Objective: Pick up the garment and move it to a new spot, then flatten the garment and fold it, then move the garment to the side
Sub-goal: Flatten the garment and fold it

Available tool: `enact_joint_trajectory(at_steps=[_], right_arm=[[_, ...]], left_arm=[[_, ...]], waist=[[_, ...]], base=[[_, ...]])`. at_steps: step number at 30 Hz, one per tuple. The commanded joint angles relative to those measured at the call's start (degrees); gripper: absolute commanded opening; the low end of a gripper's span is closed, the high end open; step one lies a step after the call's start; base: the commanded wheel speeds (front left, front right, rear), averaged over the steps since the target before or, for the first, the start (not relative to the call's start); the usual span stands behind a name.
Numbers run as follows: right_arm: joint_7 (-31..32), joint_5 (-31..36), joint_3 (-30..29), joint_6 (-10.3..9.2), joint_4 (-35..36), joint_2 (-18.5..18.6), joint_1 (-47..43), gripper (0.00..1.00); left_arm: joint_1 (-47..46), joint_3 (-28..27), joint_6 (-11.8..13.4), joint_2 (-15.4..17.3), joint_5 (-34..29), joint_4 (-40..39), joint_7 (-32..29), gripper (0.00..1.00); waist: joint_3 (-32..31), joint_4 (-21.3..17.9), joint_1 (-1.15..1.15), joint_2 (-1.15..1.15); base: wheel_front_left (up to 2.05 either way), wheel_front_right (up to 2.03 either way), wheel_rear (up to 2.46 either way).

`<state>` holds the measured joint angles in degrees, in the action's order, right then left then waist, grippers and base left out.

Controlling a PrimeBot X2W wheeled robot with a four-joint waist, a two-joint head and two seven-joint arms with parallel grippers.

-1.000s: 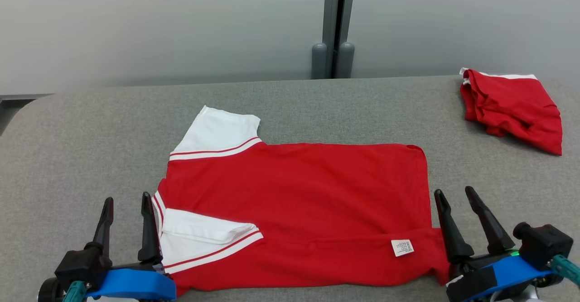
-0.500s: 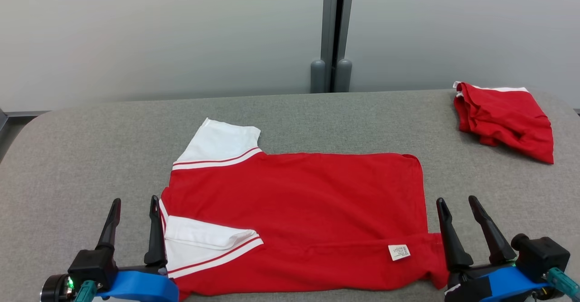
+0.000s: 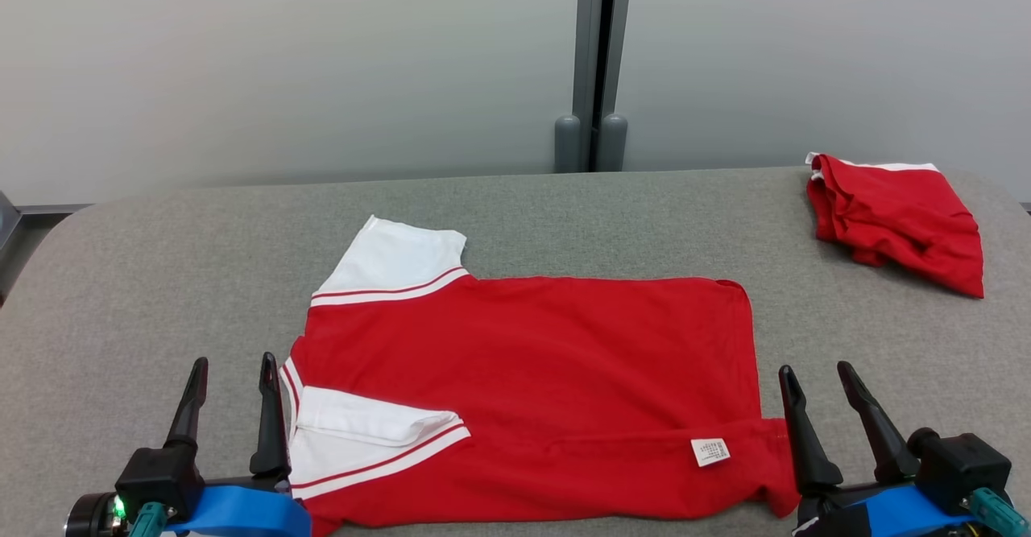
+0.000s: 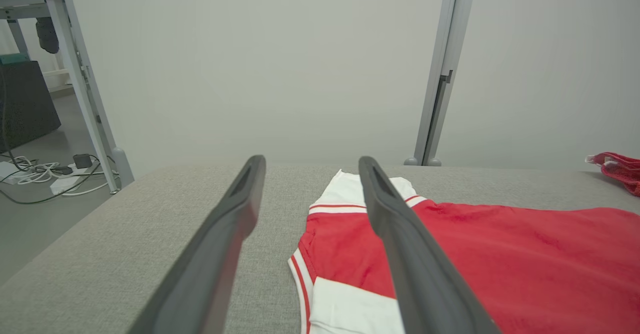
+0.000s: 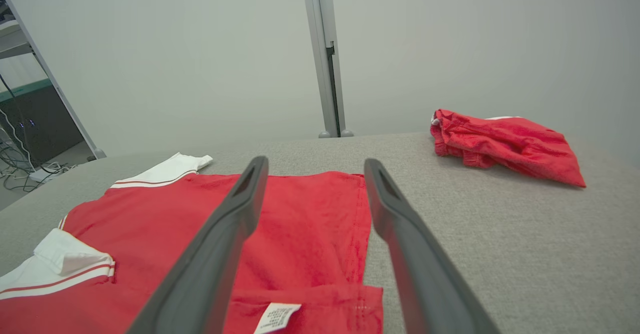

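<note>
The garment (image 3: 523, 376) is a red shirt with white sleeves, lying flat and sideways on the grey table (image 3: 161, 263). Its collar end points left. The far sleeve lies spread out, and the near sleeve is folded onto the body. A white label (image 3: 712, 451) shows near the hem at the right. My left gripper (image 3: 233, 360) stands open at the shirt's near left corner, holding nothing. My right gripper (image 3: 815, 368) stands open just right of the hem. The left wrist view looks between the left gripper (image 4: 311, 159) fingers at the garment (image 4: 500, 254). In the right wrist view the right gripper (image 5: 316, 159) straddles the garment (image 5: 300, 224) hem edge.
A second red garment (image 3: 898, 219) lies bunched at the table's back right corner and appears as the red bundle (image 5: 505, 143) in the right wrist view. A grey post (image 3: 592, 62) stands against the wall behind. Cables (image 4: 45, 174) lie on the floor off the left end.
The whole head picture has shifted down a little, so the camera has moved. The garment lies as before and both grippers stay open beside it.
</note>
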<state>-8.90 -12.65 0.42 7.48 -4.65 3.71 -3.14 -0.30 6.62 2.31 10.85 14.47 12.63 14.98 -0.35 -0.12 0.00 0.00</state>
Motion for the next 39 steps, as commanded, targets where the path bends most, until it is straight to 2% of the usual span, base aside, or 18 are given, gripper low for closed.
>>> enact_joint_trajectory(at_steps=[1,8,12,21,30,35,39], right_arm=[[0.0,0.5,-0.3,0.03,0.2,-0.3,-0.6,1.0],[0.6,0.9,-0.3,0.03,-0.2,-0.6,-0.2,1.0],[1.5,1.6,-1.2,0.03,-0.5,-0.5,3.0,1.0],[7.2,1.6,-1.1,0.03,-2.5,4.0,15.8,1.0],[13.8,0.3,1.8,0.03,-4.9,7.6,29.3,1.0],[15.1,-0.5,3.7,0.03,-5.6,8.3,34.2,1.0],[15.0,-1.2,4.7,0.03,-5.6,8.6,36.5,1.0]], left_arm=[[0.3,-0.1,0.2,0.3,-0.1,-0.1,0.3,1.0],[-0.4,-0.4,-0.1,0.8,0.3,0.1,0.3,1.0],[-4.0,-0.7,-1.0,2.6,0.3,0.0,-0.7,1.0],[-21.0,-1.1,-5.3,7.5,1.6,0.7,-5.8,1.0],[-40.4,2.4,-9.0,11.1,3.3,8.6,-13.2,1.0],[-48.9,5.4,-9.7,12.0,5.4,16.1,-16.8,1.0],[-53.8,11.0,-9.8,13.3,6.3,21.6,-19.2,1.0]], waist=[[0.0,0.0,0.0,0.0],[0.1,0.0,0.0,0.0],[1.3,-0.1,0.0,0.0],[8.8,-1.4,0.0,0.0],[20.0,-3.9,0.0,0.0],[24.5,-5.3,0.0,0.0],[27.3,-6.4,0.0,0.0]], base=[[0.0,0.0,0.0],[0.0,0.0,0.0],[0.0,0.0,0.0],[0.0,0.0,0.0],[0.0,0.0,0.0],[0.0,0.0,0.0],[0.0,0.0,0.0]])
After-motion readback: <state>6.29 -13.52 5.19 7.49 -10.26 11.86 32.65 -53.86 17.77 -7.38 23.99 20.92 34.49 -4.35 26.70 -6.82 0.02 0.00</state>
